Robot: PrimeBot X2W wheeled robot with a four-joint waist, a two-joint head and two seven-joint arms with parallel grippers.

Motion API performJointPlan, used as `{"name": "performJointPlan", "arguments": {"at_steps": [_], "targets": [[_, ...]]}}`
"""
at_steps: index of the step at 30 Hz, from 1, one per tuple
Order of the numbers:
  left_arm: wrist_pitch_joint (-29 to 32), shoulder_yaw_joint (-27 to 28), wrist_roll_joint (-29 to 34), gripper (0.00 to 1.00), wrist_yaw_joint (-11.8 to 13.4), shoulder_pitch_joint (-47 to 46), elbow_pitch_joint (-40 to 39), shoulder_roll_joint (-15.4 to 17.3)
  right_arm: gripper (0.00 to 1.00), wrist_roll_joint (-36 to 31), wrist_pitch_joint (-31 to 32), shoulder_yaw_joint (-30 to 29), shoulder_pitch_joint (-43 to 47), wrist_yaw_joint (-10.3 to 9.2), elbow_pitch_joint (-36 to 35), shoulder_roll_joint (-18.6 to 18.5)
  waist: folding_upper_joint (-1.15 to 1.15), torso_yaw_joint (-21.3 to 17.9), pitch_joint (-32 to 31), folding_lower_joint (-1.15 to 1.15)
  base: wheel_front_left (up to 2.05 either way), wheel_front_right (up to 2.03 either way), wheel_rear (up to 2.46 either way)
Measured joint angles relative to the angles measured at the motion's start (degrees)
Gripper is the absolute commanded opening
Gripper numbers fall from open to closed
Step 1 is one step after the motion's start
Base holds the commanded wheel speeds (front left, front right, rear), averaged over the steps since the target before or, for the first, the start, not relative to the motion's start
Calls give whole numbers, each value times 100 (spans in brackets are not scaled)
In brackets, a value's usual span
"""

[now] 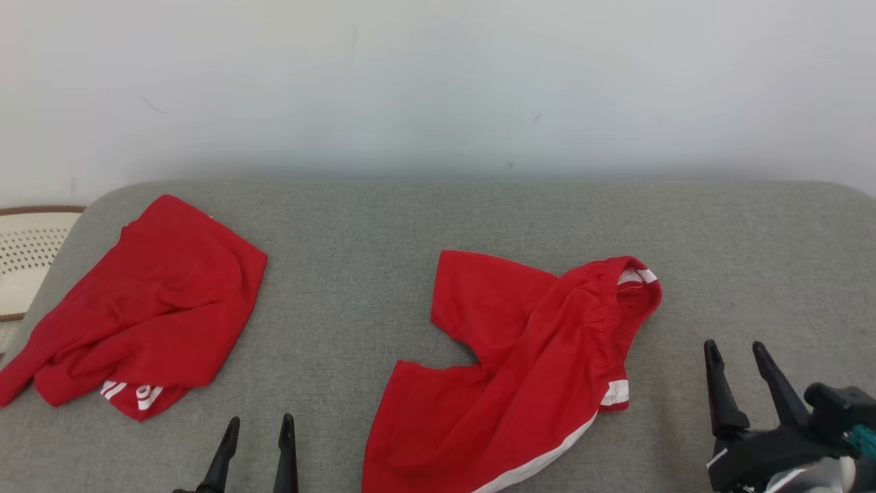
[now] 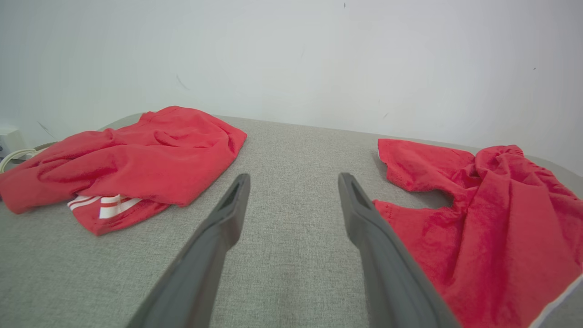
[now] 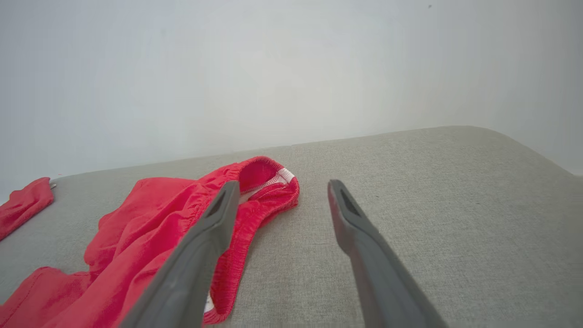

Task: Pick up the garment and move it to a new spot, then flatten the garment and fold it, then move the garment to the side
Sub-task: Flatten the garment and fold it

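1. The right end effector [image 1: 736, 349] is standing with its fingers spread wide and is holding nothing. It is hovering over the bare grey cover at the lower right of the head view, near the red shorts [image 1: 534, 356] but apart from them.
2. In the right wrist view, the elastic waistband with its white inner trim is lying just beside the end effector's left finger [image 3: 214, 223].
3. The left end effector [image 1: 261, 419] is also standing wide apart and empty. It is pointing at the bare strip of table [image 1: 356, 226] between the two red items.
4. The red shorts, the task garment, are lying crumpled at the middle of the table. Their waistband is bunching up toward the right and a white stripe is running along the near edge.
5. A second red garment [image 1: 150, 308] is lying in a loose heap at the left end of the table, well apart from the shorts, with white stripes showing at its near edge.
6. A cream perforated object with a brown rim [image 1: 27, 253] is sitting beyond the table's left edge.
7. A plain pale wall [image 1: 438, 82] is standing behind the table.
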Motion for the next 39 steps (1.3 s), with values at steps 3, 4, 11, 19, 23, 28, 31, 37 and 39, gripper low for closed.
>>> {"name": "performJointPlan", "arguments": {"at_steps": [3, 4, 11, 19, 23, 28, 31, 37, 39], "targets": [[0, 56, 47, 100, 27, 65, -35, 0, 100, -190, 56, -242, 237, 0, -291, 131, 0, -52, -33, 0, 0, 0, 0], [0, 76, 58, 100, 26, 78, -47, 0, 100, -254, 97, -301, 319, 0, -382, 175, 0, -68, -43, 0, 0, 0, 0], [0, 320, 247, 100, 97, 235, -92, 68, 100, -367, 185, -422, 765, 0, -933, 468, 0, -213, -122, 0, 0, 0, 0], [0, 558, 296, 100, 163, 353, -172, 104, 100, -394, 109, -181, 984, 0, -1135, 523, 0, -390, -196, 0, 0, 0, 0], [0, 608, 308, 100, 181, 376, -170, 104, 100, -445, 92, -83, 988, 0, -1125, 584, 0, -421, -218, 0, 0, 0, 0], [1, 623, 320, 100, 187, 374, -97, 99, 100, -447, 87, -38, 989, 0, -1065, 604, 0, -416, -214, 0, 0, 0, 0], [1, 622, 338, 100, 186, 369, -73, 97, 100, -439, 91, -4, 975, 0, -1055, 609, 0, -410, -202, 0, 0, 0, 0], [0, 621, 347, 100, 183, 367, -64, 94, 100, -437, 99, 18, 965, 0, -1024, 603, 0, -409, -196, 0, 0, 0, 0], [1, 612, 348, 100, 181, 366, -63, 91, 100, -422, 99, 11, 965, 0, -1002, 599, 0, -398, -196, 0, 0, 0, 0]]}}
